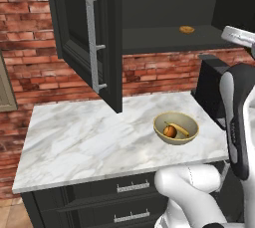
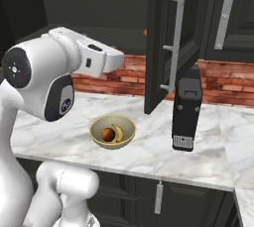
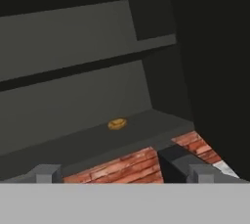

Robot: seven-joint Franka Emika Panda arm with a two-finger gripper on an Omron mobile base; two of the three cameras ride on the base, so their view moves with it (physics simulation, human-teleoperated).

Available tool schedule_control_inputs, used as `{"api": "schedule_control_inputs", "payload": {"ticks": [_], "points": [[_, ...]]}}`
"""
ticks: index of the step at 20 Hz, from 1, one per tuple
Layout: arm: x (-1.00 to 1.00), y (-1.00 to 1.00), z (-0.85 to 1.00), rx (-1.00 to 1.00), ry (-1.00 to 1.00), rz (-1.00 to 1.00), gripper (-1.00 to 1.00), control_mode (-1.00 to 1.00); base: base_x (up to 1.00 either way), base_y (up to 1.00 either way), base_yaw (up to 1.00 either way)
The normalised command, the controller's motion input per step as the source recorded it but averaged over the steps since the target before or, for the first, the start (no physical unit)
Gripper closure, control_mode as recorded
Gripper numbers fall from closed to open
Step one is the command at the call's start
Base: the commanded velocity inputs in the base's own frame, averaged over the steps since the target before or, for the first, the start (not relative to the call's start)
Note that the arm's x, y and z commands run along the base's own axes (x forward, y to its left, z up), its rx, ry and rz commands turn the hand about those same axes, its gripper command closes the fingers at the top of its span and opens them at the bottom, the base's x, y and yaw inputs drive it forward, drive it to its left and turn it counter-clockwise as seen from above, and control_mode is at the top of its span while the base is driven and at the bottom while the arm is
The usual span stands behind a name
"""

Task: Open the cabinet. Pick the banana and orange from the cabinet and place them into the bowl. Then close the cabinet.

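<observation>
cabinet [image 1: 89, 38] open, no legible writing

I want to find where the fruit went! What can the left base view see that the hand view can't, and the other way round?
Left base view's extras: the bowl on the marble counter, with the banana and orange inside it, plus the door of the cabinet swung open. Hand view's extras: the open claw at the bottom, and an upper shelf inside the cabinet. Shared: the flat orange-brown lump on the cabinet's lower shelf and the brick wall below it.
</observation>
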Motion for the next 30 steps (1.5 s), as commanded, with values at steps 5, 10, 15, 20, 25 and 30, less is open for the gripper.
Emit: {"api": "schedule_control_inputs", "payload": {"ticks": [5,10,15,20,25,30], "points": [[-0.73,0.26,0.76,-0.03,0.02,0.01,-1.0,-1.0,0.0,0.0,0.0],[-0.35,0.12,0.25,-0.05,0.14,0.0,-1.0,-1.0,0.0,0.0,0.0],[-0.21,0.01,-0.08,-0.04,0.03,0.0,-1.0,-1.0,0.0,0.0,0.0],[-0.72,-0.16,-0.3,-0.01,0.0,0.0,-1.0,-1.0,0.0,0.0,0.0],[-0.88,-0.28,-0.04,0.0,0.0,0.0,-1.0,-1.0,0.0,0.0,0.0],[-0.72,-0.41,0.01,0.03,0.0,-0.01,-1.0,-1.0,0.0,0.0,0.0]]}}
